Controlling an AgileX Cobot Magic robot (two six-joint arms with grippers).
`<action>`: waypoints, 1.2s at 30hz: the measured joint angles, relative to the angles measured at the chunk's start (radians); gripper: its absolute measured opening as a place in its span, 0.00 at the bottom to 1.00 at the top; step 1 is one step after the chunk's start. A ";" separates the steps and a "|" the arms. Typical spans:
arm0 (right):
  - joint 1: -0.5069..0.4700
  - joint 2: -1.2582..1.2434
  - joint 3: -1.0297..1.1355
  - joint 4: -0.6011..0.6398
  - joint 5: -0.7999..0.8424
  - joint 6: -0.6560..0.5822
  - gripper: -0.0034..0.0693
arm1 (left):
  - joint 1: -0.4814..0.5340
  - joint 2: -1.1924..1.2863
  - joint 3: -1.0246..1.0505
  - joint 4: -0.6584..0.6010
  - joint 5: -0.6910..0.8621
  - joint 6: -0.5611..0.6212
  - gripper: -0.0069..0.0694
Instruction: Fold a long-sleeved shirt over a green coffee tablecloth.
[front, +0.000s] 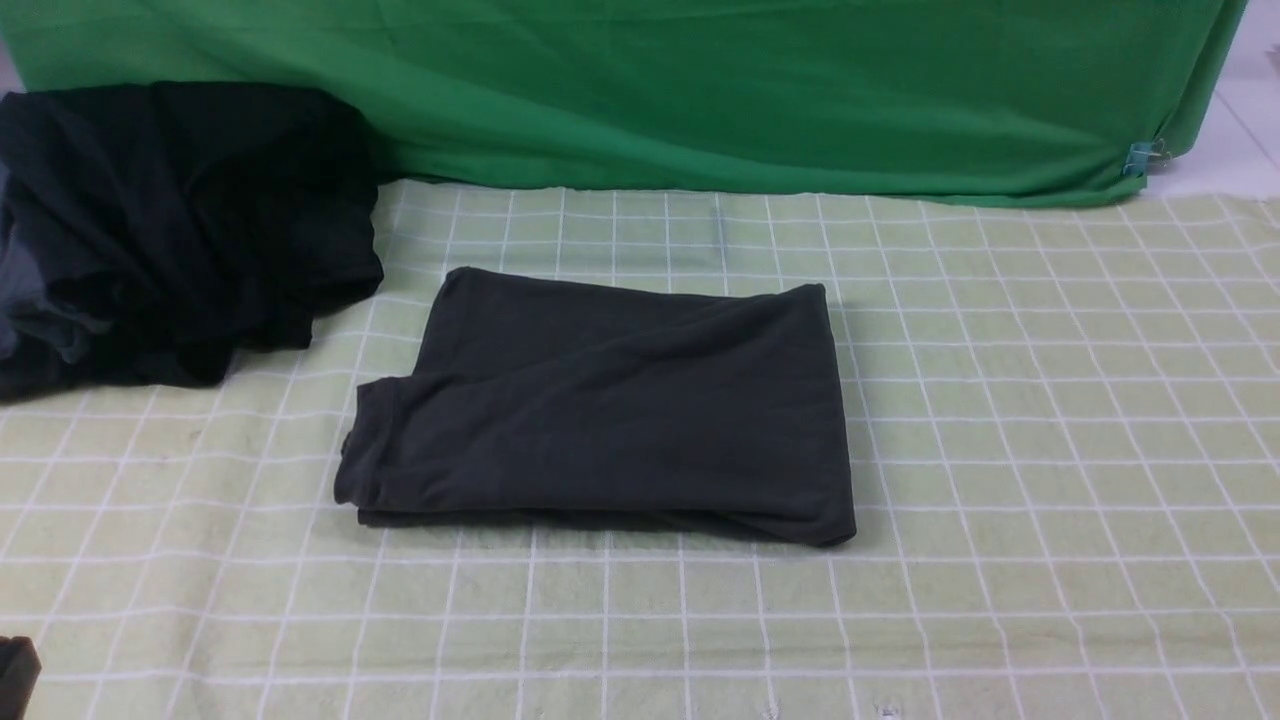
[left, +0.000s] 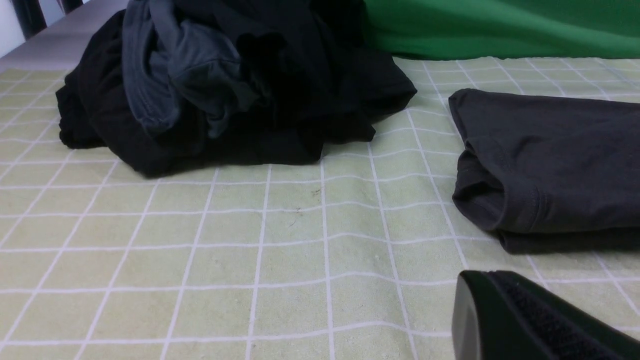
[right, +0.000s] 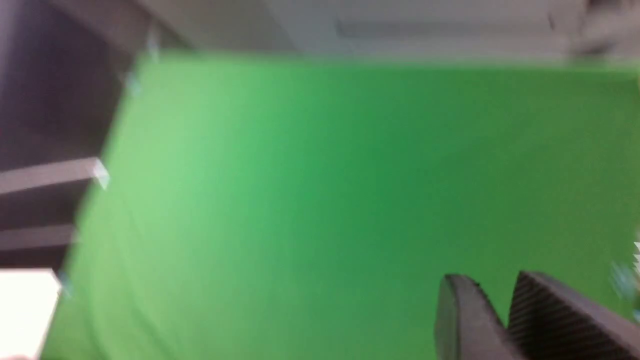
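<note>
The left gripper sits closed, low over the green coffee tablecloth. The right gripper has its jaws slightly apart, holding nothing. The long-sleeved shirt lies folded mid-cloth, beside a heap of dark garments.
</note>
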 joint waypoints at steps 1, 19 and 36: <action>-0.044 0.000 0.015 0.000 0.044 0.000 0.25 | 0.000 0.000 0.000 0.000 0.000 0.000 0.09; -0.350 -0.076 0.452 0.000 0.305 -0.025 0.30 | 0.000 -0.002 0.001 0.003 0.004 0.000 0.09; -0.356 -0.077 0.452 0.000 0.308 -0.002 0.36 | 0.000 -0.002 0.001 0.003 0.007 0.001 0.09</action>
